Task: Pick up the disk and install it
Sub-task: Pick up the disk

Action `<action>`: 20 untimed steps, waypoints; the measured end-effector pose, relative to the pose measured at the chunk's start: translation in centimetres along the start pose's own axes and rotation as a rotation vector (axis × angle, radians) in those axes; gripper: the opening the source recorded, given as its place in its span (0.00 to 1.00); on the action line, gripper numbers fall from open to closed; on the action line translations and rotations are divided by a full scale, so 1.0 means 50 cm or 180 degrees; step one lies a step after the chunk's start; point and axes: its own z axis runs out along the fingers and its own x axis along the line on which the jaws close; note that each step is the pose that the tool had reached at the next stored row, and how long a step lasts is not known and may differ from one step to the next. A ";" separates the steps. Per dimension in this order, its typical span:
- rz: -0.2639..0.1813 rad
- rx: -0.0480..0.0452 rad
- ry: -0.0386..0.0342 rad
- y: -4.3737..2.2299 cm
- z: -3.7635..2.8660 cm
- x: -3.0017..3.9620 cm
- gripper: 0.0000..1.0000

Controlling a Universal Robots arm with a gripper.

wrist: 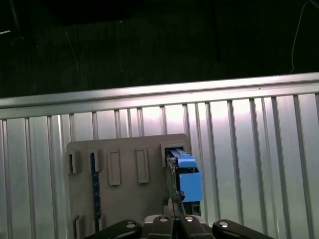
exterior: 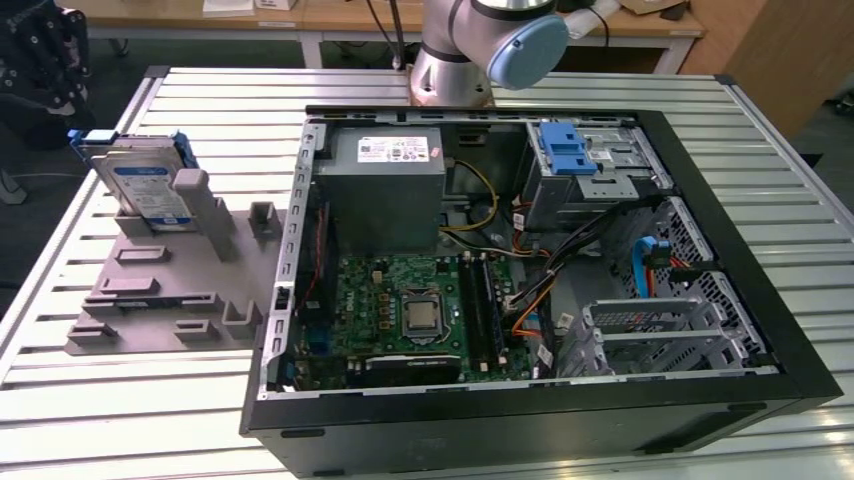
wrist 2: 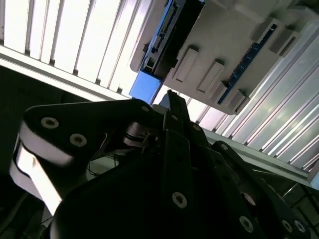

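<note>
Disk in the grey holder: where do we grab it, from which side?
Probably the top edge of the disk, on its blue carrier, coming straight down from above and closing across its thin dimension. It stands on edge in the grey holder, so the lower part is buried in the slot, and a grey post blocks part of the labelled face.

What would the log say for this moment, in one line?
disk: upright in grey stand, not picked up | claw: shut, empty, above disk | computer case: open
</note>
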 end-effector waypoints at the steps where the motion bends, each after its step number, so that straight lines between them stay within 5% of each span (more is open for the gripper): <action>1: 0.0000 0.0001 0.0000 0.000 0.000 0.000 0.11; 2: 0.0000 0.0009 -0.0001 0.001 0.000 0.000 0.11; 3: 0.0000 0.0008 -0.0001 0.001 0.000 0.000 0.99; 8: -0.0001 0.0010 0.0005 0.002 0.013 -0.004 0.99; 20: -0.0001 0.0009 0.0006 0.002 0.014 -0.004 0.99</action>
